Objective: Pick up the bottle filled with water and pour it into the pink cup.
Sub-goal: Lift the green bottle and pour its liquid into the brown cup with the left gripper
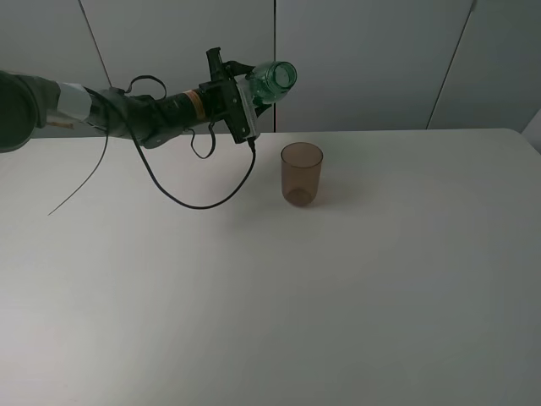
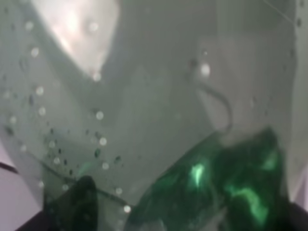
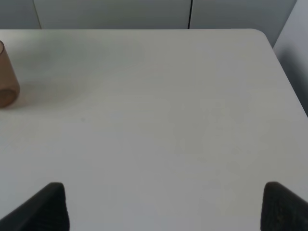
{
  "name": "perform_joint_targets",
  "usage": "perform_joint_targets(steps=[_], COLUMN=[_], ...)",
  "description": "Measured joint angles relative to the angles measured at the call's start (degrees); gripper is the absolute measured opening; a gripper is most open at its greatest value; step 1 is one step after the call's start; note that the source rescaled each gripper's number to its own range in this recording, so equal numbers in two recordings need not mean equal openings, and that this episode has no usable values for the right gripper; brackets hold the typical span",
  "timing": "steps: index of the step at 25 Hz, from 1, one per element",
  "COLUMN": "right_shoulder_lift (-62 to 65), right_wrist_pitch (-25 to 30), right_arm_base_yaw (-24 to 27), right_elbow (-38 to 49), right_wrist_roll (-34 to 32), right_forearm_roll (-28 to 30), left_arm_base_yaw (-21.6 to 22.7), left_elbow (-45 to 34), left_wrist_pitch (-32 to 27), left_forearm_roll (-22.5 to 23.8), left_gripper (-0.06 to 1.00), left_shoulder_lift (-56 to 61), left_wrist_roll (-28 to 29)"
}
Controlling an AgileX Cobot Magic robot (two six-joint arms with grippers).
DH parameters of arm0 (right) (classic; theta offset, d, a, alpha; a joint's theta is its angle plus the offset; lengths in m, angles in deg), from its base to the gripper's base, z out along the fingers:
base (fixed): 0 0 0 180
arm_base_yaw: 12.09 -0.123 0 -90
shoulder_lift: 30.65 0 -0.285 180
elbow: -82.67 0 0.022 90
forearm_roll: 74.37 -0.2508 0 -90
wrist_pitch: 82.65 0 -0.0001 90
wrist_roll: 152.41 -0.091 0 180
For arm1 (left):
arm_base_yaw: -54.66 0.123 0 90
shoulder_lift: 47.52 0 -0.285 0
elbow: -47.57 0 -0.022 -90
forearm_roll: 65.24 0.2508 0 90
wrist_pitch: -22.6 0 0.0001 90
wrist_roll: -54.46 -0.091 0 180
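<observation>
My left gripper (image 1: 246, 95) is shut on the green-tinted bottle (image 1: 272, 79), held high above the table and tipped nearly level. Its open mouth points right, above and a little left of the pink cup (image 1: 302, 173). No water stream shows between them. The cup stands upright on the white table (image 1: 355, 288). In the left wrist view the bottle (image 2: 144, 120) fills the picture, its wall dotted with droplets. The right wrist view has the cup (image 3: 6, 79) at its far edge, with my right gripper (image 3: 163, 209) open over bare table, well away from it.
A black cable (image 1: 201, 203) loops from the left arm down onto the table, left of the cup. Grey wall panels (image 1: 380, 59) stand behind the table's far edge. The table's rounded corner (image 3: 262, 36) shows in the right wrist view.
</observation>
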Motion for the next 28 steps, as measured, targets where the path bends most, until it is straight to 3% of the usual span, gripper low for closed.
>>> perform_joint_targets(steps=[9, 28], right_shoulder_lift=[0.0, 0.0], right_wrist_pitch=[0.0, 0.0], right_arm_base_yaw=[0.0, 0.0], right_elbow=[0.0, 0.0], right_wrist_roll=[0.0, 0.0], right_forearm_roll=[0.0, 0.0], left_arm_base_yaw=[-1.96, -1.42], left_elbow=[0.33, 0.56], left_wrist_pitch=[-0.66, -2.69], left_forearm_roll=[1.32, 1.82], left_gripper=[0.05, 0.05], left_shoulder_lift=[-0.91, -0.91], left_wrist_roll=[-6.59, -18.71])
